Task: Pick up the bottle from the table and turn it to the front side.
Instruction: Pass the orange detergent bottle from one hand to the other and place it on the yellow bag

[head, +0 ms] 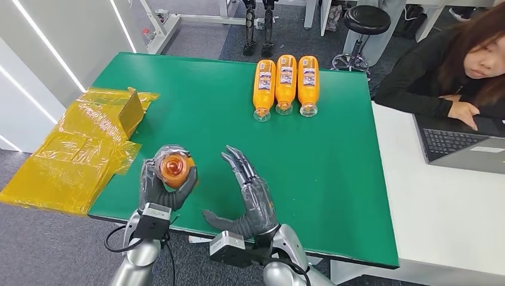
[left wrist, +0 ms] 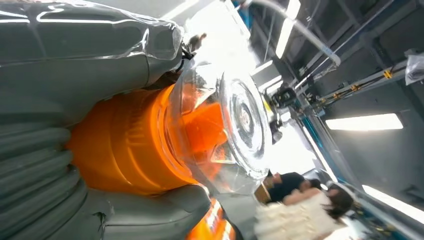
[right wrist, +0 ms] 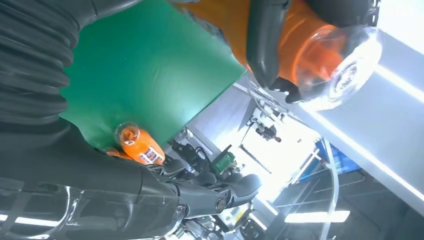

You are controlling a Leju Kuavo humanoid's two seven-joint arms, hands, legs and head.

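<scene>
Green table sits under me, my left hand grips the orange bottle just above its near edge — my right hand waits beside, holding nothing — so I should turn slowly and squeeze tight.

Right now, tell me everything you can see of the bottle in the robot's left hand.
The bottle is orange with a clear plastic cap, matching the three bottles lying at the table's far side. The left hand grips it around the body, lifted above the near left part of the green table, its clear cap turned up toward the head camera. No label shows on it. The right hand is beside it, fingers spread, not touching.
</scene>
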